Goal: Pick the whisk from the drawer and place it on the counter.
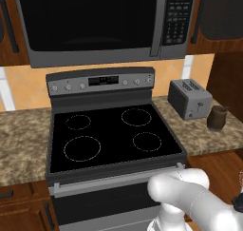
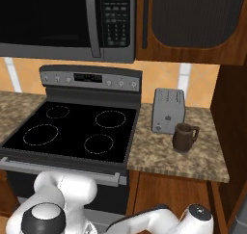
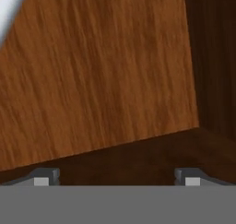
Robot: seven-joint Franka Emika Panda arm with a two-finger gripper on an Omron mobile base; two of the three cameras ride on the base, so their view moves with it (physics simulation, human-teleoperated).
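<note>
**Gripper low at the cabinet front, jaws wide, whisk barely in view**

Step in hand, as I judge it: the approach to the drawer. Nothing is held. In the hand view the gripper (image 3: 116, 177) shows its two dark tips far apart at the bottom edge, empty between them, so the jaws stand wide.

Ahead of the tips: a broad reddish-brown wooden panel (image 3: 97, 75), grain running top to bottom, tilted in the view because the hand is rolled. A darker recess lies beside it and beneath it. I take this panel to be the floor of the open drawer. A pale slim bar (image 3: 10, 8) crosses the upper left corner; what it belongs to I cannot tell, too little shows to be sure.

The whisk: no wire head or pale shaft that I can pick out for certain. I take it to be inside the drawer, mostly out of view, so its look cannot be fully described.

Both base views show the arm bent down below the stove (image 1: 114, 135), working low beside the oven. The speckled bench (image 2: 178, 158) to the right of the stove carries a toaster (image 2: 168, 110) and a dark mug (image 2: 184, 136), close together, with bare granite in front of them — a fair landing spot later.

Next move calls for: squaring the hand to the wood, moving over the whisk in the open drawer and reaching down for it.
</note>
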